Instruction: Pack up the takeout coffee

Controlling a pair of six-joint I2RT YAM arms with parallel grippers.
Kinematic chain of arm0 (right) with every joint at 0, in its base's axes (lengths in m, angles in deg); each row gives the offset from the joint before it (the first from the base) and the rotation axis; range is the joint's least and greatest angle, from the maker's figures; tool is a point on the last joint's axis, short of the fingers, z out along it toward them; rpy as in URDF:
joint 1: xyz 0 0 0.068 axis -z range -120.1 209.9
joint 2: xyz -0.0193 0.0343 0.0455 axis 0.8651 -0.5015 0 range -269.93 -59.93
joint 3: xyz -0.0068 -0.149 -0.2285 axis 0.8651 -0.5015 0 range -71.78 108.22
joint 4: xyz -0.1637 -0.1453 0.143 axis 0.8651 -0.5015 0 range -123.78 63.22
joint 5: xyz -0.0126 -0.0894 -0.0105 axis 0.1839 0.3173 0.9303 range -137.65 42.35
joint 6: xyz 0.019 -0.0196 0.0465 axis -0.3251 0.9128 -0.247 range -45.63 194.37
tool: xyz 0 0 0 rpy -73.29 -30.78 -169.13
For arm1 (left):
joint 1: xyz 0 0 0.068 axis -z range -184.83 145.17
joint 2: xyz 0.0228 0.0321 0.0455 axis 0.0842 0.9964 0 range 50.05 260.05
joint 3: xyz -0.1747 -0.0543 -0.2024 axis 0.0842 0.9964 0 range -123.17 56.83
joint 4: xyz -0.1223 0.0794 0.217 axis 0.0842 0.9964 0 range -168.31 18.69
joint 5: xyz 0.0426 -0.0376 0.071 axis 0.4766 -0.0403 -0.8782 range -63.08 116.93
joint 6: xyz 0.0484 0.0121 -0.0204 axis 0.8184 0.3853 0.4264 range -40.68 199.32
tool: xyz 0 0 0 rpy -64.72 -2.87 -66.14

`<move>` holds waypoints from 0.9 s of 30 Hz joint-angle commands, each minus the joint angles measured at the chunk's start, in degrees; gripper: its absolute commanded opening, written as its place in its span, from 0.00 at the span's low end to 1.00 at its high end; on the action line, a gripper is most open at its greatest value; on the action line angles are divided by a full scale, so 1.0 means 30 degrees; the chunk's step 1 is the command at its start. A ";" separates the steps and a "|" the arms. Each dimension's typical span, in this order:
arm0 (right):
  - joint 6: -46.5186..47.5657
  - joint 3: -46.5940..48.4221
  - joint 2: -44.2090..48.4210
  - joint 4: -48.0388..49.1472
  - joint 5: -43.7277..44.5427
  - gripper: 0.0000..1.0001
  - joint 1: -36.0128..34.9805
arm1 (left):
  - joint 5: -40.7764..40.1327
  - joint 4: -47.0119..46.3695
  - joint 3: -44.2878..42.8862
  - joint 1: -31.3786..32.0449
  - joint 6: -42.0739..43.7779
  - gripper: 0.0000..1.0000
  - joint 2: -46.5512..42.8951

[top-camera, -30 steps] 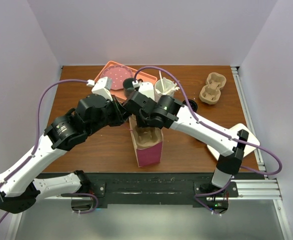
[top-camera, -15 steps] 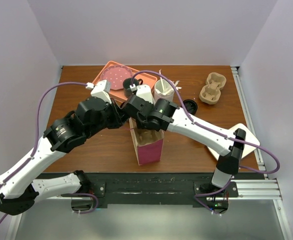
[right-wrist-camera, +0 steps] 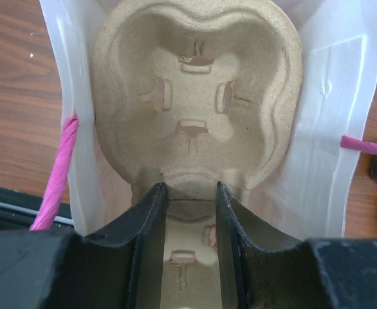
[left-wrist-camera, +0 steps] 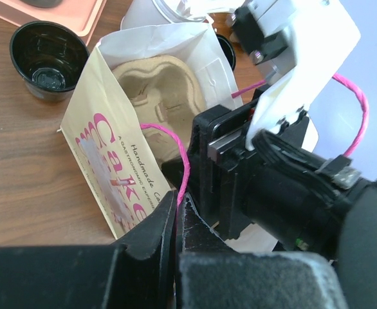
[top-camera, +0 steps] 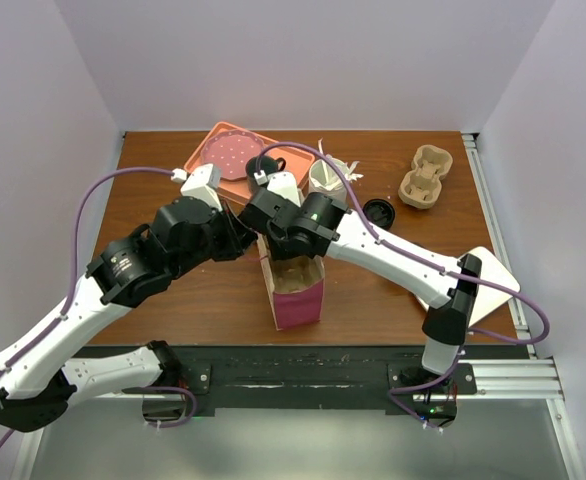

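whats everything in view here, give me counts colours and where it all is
paper bag: 1, pink and white, table centre, open
cup carrier: 2, tan, one inside bag, one far right
tray: 1, salmon, back left
plate: 1, pink dotted, on tray
open cup: 1, black, beside tray
white cup: 1, white, behind bag
cup lid: 1, black, right of white cup
board: 1, white, right edge
left claw: 1, black, shut on bag's pink handle
right claw: 1, black, over bagged carrier, grip unclear
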 commanded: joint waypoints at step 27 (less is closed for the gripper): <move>-0.0025 -0.2912 0.0224 0.3550 -0.0084 0.50 -0.0021 | -0.0257 0.0739 0.1270 -0.0085 -0.0771 0.00 -0.0753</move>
